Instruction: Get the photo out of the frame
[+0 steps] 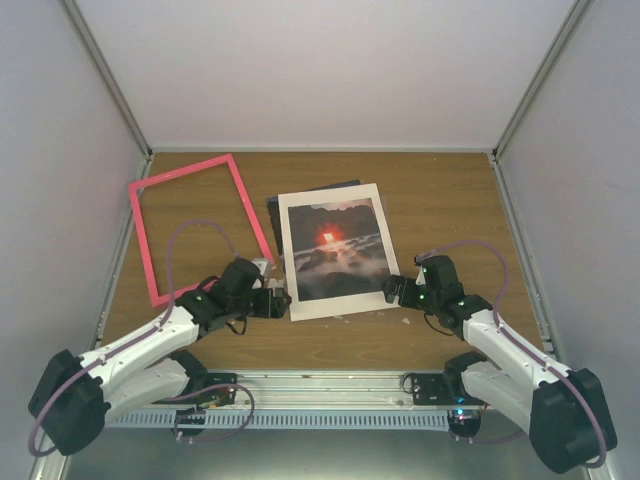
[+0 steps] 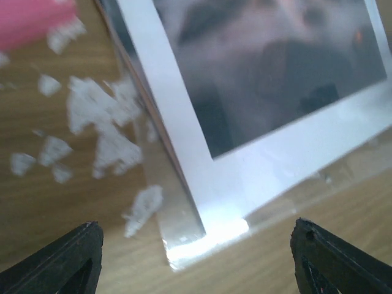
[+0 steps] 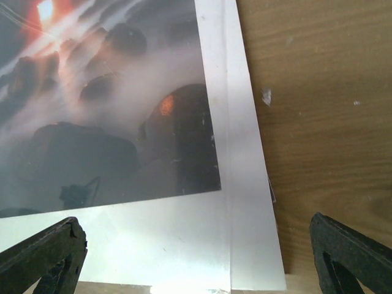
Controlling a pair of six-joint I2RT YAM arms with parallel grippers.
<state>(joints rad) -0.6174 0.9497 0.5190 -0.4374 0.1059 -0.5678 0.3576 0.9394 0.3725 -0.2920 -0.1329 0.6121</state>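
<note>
Shows the frame (image 1: 182,170) lying empty and flat at the left rear of the table (image 1: 440,200), bare wood inside its pink border. Finds the photo (image 1: 335,248) apart from it at mid-table, face up under a white mat (image 1: 330,303), a dark sheet (image 1: 273,212) poking out behind. Puts the left gripper (image 1: 278,299) at the mat's near left corner, the right gripper (image 1: 393,290) at its near right corner. Finds both pairs of fingers spread wide, gripping nothing. Picks up white flecks (image 2: 98,128) on the wood beside the left corner.
</note>
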